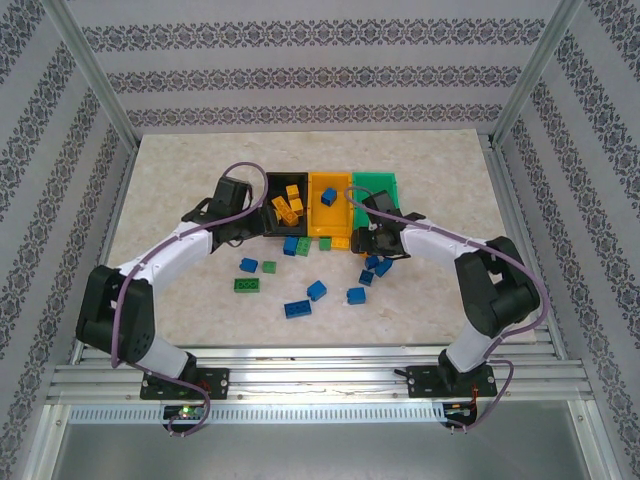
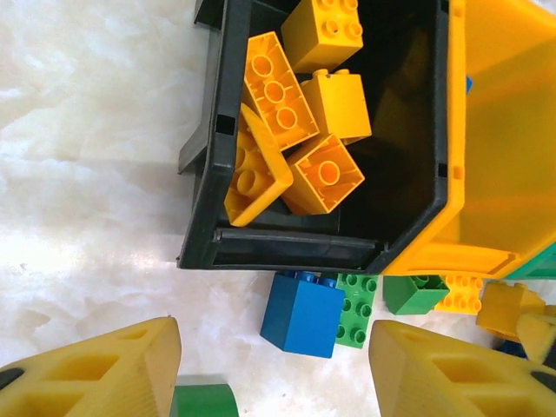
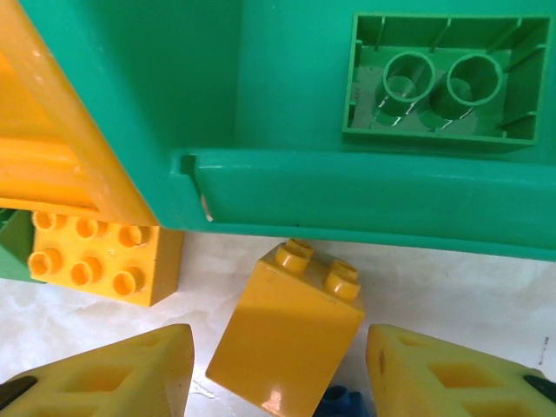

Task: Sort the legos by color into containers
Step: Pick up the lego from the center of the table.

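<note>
The black bin [image 1: 283, 182] [image 2: 415, 130] holds several yellow bricks [image 2: 326, 169]. The orange bin [image 1: 318, 215] [image 2: 495, 174] has a blue brick [image 1: 328, 196] in it, and the green bin [image 1: 385, 185] [image 3: 287, 104] holds a green brick [image 3: 434, 78]. My left gripper [image 1: 250, 232] [image 2: 274, 337] is open just in front of the black bin, a blue brick [image 2: 304, 313] lying ahead between its fingers and not touched. My right gripper [image 1: 375, 240] [image 3: 280, 340] is open below the green bin's near wall, with a yellow brick [image 3: 287, 334] standing between its fingers and a gap on each side.
Loose blue bricks [image 1: 296, 308] and green bricks [image 1: 247, 286] are scattered on the table in front of the bins. A green plate [image 2: 356, 308] and a green brick [image 2: 415, 294] lie by the orange bin's corner. A flat yellow brick [image 3: 95, 252] sits left of the right gripper.
</note>
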Motion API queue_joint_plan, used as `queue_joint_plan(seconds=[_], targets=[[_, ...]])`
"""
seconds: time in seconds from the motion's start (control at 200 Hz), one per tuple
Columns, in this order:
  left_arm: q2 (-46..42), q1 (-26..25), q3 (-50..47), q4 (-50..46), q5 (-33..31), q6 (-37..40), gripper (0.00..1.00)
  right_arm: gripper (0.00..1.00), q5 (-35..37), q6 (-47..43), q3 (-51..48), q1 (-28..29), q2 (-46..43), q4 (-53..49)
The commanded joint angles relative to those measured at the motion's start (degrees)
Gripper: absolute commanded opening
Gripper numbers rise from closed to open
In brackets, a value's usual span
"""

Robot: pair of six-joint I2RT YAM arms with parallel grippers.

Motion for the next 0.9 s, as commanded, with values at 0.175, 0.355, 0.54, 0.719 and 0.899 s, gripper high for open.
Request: queue_joint_plan(seconds=[0.175,0.355,0.54,0.719,0.899], targets=[[-3.4,2.0,-4.3,5.5,4.6,2.1,0.6,0.55,3.2,-1.2,3.6,0.3,3.9,-3.4],[-3.8,2.5,-5.9,6.6,8.1,1.7,0.6,0.52,4.2,-1.3,5.1,1.2,5.7,-4.7],[-4.8,2.6,-7.8,7.7,8.9,1.6,0.61,0.43,4.0,-1.4,4.9,1.5,5.4,-4.8],[-5.3,2.6,-9.2,9.3,10.0,1.4,0.61,0.37,4.1,-1.1,3.3,1.8,3.0,-4.2],[-5.3,2.7,-10.2,10.7,11.0,0.4,0.61,0.36,4.1,-0.9,1.0,2.0,-0.5,-1.8]])
